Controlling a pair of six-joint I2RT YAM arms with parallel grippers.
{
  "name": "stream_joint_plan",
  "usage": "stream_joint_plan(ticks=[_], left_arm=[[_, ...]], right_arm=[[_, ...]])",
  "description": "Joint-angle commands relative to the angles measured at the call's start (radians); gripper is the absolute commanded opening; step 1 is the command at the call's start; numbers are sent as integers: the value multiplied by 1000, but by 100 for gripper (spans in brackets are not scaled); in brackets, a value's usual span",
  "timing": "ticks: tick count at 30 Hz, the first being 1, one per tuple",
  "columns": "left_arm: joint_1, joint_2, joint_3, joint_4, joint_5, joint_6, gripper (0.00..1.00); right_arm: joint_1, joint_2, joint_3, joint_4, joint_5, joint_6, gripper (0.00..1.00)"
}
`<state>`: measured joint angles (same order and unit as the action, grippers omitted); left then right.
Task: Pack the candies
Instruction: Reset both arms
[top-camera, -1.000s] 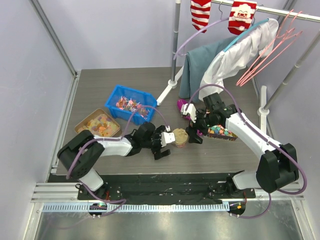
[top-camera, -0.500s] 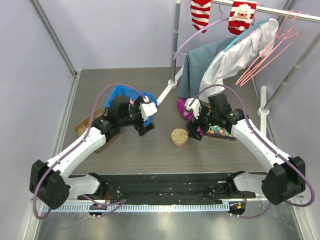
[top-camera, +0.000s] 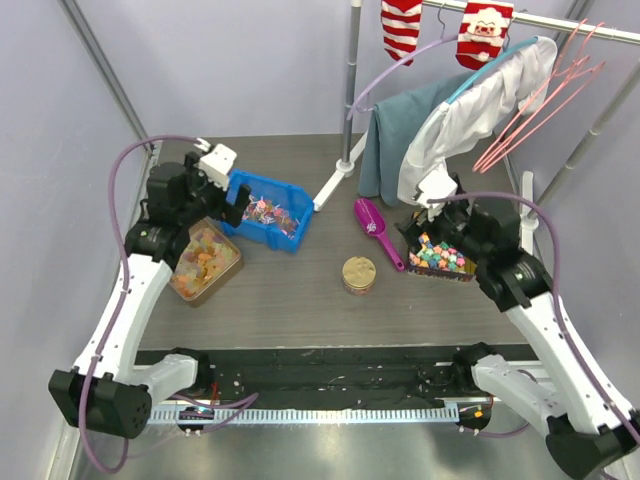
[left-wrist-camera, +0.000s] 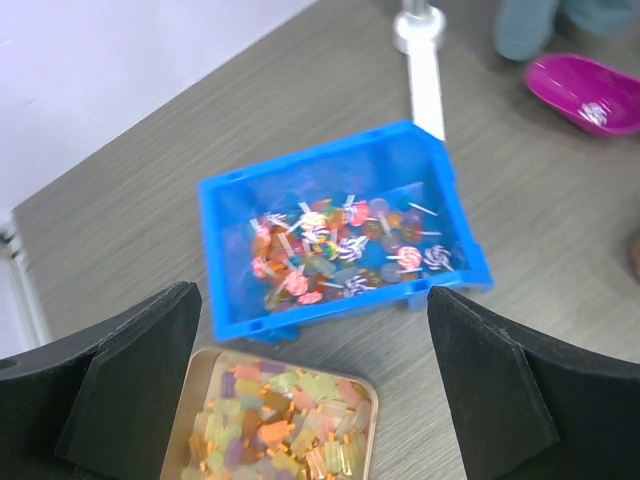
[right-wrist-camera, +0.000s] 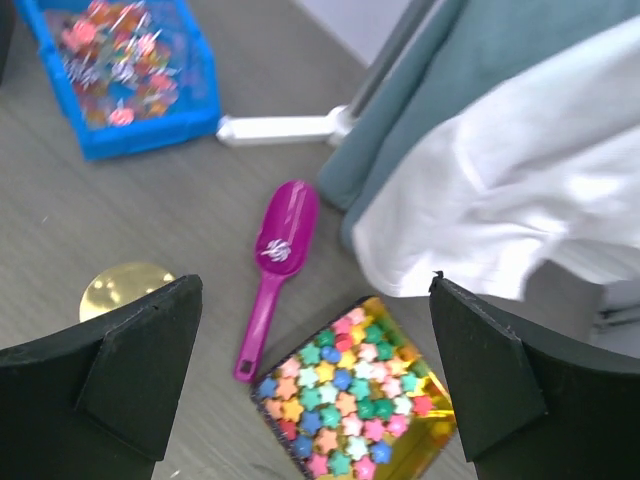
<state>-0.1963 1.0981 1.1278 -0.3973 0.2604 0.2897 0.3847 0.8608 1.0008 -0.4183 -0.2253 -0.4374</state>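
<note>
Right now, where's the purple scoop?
Top view: the purple scoop lies right of centre, between the round gold tin and the star-sweet tray.

No words, numbers or signs can be read here. The round gold tin (top-camera: 358, 274) in the middle of the worktop (top-camera: 300, 295) is too small to tell if it has any print.

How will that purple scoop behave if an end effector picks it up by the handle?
Probably stiff and light: the purple scoop looks like moulded plastic. Its glossy, narrow handle may slip. A wrapped candy seems to sit in the bowl, so tilting could spill it.
</note>
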Motion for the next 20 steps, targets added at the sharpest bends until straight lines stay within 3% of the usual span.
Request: stream_joint_plan(ticks=[1,8,13,20], left_arm=[[105,-89,61,12,52,-112,100],[242,-144,122,-12,68,-130,100],[362,-139,128,-2,134,-176,100],[394,-147,116,11,157,-192,100]], right_arm=[[3,-107,21,85,165,12,100],[3,-190,61,137,398,-34,100],[3,-207,76,173,423,-7,100],[2,-209,62,202,468,5,100]])
